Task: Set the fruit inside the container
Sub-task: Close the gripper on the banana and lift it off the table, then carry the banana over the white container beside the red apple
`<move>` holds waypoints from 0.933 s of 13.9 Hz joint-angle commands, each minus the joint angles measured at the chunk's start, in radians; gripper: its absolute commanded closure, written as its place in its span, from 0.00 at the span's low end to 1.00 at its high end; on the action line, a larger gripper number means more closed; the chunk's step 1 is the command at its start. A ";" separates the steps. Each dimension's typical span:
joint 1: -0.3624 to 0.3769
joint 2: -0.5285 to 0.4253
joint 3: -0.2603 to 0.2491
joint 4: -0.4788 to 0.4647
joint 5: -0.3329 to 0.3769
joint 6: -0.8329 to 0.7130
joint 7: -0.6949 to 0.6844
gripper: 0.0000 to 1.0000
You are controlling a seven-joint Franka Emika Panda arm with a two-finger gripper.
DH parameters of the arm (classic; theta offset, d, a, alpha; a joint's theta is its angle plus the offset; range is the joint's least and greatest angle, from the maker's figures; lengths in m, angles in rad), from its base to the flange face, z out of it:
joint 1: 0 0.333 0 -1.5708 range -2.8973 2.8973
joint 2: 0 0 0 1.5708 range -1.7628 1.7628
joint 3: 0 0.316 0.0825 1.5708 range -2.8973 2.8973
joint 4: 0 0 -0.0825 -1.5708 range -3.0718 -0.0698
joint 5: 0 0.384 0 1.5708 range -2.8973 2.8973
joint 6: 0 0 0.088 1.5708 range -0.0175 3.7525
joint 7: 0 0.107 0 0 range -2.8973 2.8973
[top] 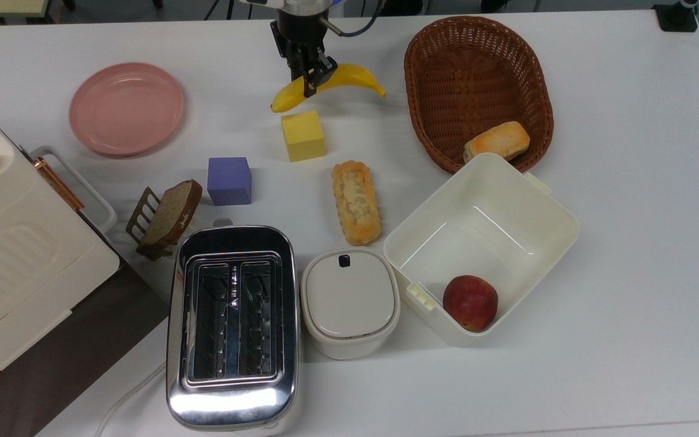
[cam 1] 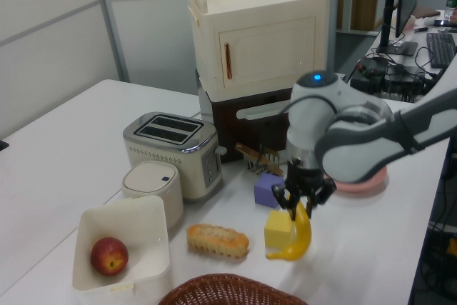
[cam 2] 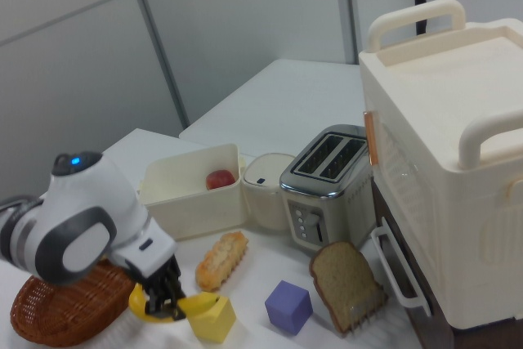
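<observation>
Banana clamped in gripper, clear of the table.
We log the fingers closed on the banana's middle; in the left view it hangs in front of the yellow cube. Tub well apart, toward the top view's lower right, holding an apple. Between them: bread loaf. Basket near the top view's right of the banana.
</observation>
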 commanded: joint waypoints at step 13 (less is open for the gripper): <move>0.109 0.379 0.001 0.720 0.013 -0.217 0.002 0.91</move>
